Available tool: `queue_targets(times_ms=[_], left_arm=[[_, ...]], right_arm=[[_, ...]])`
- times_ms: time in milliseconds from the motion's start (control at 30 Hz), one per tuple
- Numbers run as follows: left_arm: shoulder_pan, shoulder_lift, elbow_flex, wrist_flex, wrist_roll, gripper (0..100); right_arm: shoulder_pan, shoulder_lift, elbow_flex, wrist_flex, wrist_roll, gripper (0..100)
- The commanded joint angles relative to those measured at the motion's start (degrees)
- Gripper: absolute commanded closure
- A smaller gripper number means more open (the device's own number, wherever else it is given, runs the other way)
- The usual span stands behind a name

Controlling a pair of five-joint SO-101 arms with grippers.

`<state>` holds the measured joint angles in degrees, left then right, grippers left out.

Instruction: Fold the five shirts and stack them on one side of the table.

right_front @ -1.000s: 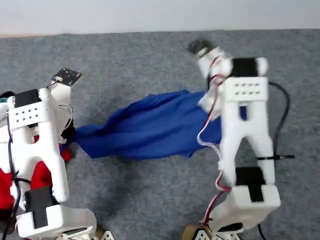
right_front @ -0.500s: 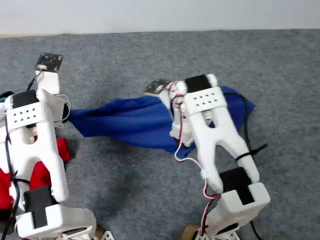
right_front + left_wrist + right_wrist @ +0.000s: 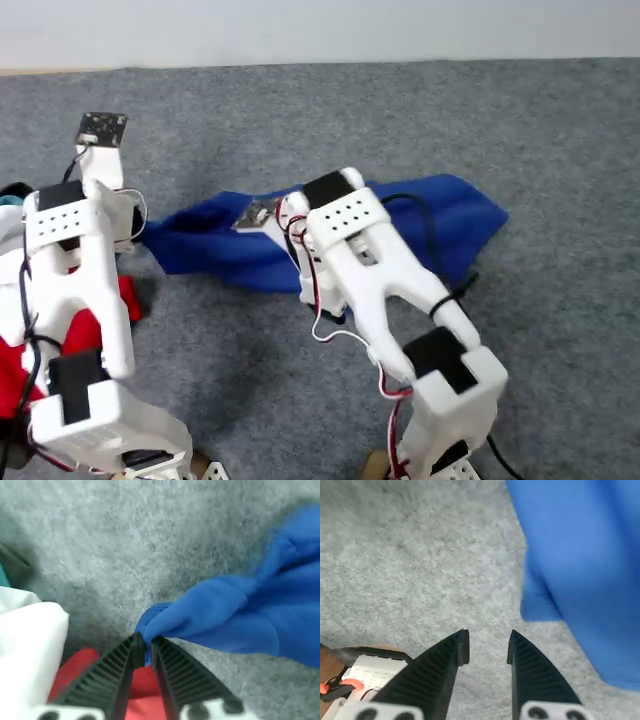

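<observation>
Firmly, left gripper point(image 3: 144, 649) pinches the blue shirt point(image 3: 235, 615); right gripper point(image 3: 488, 641) stands spread.

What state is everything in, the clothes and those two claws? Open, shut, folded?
blue shirt: unfolded, rumpled, lying on the table, one corner pinched.
left gripper: shut on the blue shirt's corner.
right gripper: open, empty, over the table beside the blue shirt.
red shirt: bunched up, not folded.
white cloth: beside the red shirt; fold cannot be told.
</observation>
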<state>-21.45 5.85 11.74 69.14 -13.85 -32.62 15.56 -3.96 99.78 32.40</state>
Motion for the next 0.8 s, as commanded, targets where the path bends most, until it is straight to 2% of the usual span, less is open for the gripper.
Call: queue_targets(times_ms=[0,767], left_arm=[[-0.1,0.2,-0.7,-0.9,0.4,99],[-0.2,0.6,-0.6,-0.8,0.4,99]], right_arm=[[-0.2,1.5,-0.6,-2.0,-0.8,81.7],[7.3,14.3,-0.6,-14.0,-0.3,80.3]])
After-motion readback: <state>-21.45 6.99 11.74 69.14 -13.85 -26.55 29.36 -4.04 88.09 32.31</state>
